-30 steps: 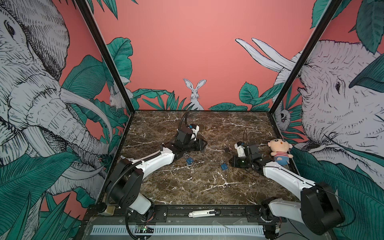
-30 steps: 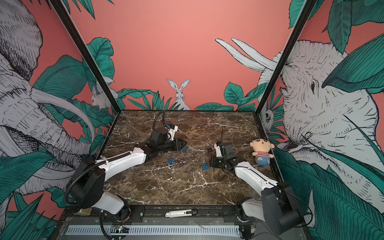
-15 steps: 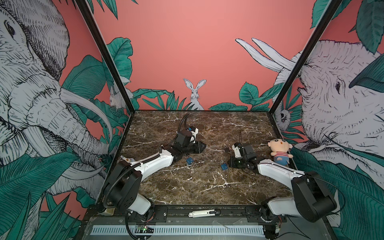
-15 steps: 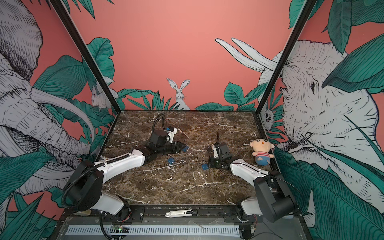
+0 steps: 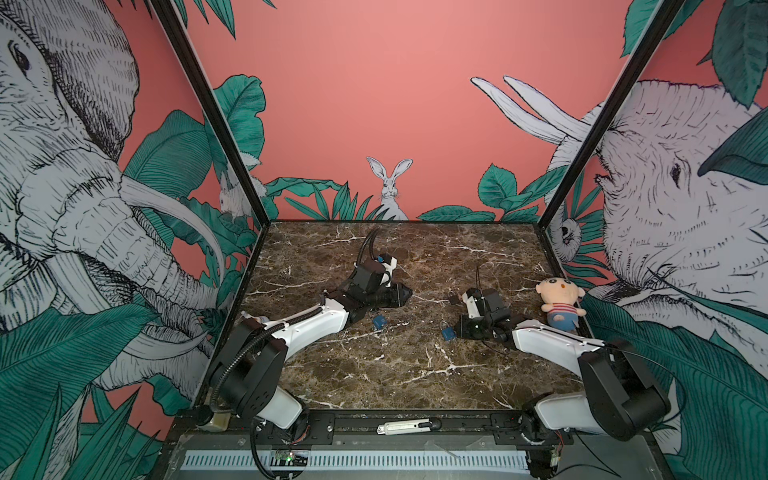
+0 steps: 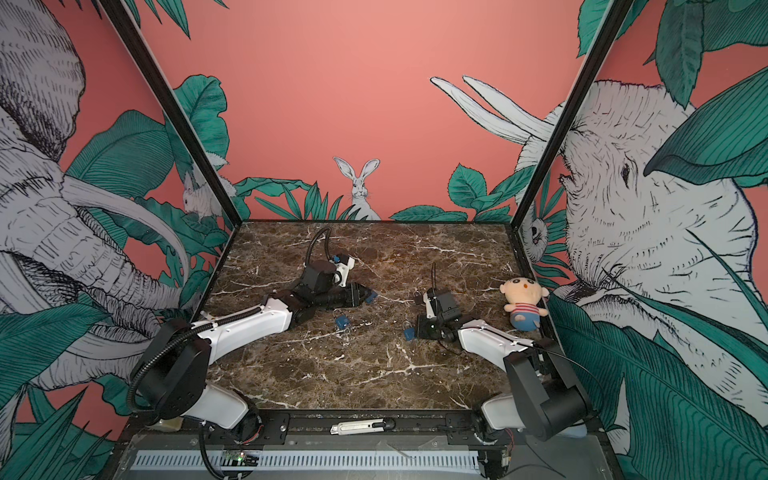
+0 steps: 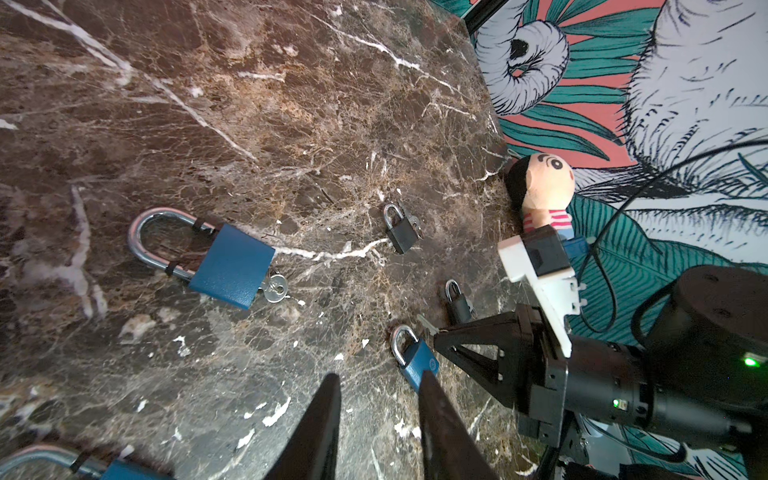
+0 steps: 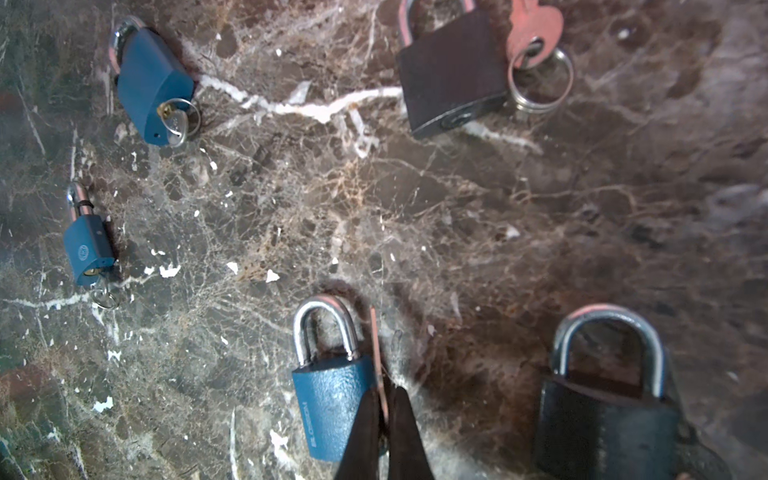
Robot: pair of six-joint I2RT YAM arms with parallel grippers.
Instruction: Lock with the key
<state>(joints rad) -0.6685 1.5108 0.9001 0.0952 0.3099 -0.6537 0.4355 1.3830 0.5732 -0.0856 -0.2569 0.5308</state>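
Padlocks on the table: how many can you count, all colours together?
5. A blue padlock lies beside the key in the right gripper; two more blue ones lie towards the left arm; one black padlock sits beside that gripper, another farther out. Arms may hide others.

Stereo head: high at the front, tilted down over the marble table (image 5: 395,374) toward the back wall (image 5: 374,104); both top views share the whole scene. Wrist cameras: close above the marble, the left facing the right wall (image 7: 665,83); both catch the key (image 7: 428,326) and the blue padlock (image 7: 419,368) beside it.
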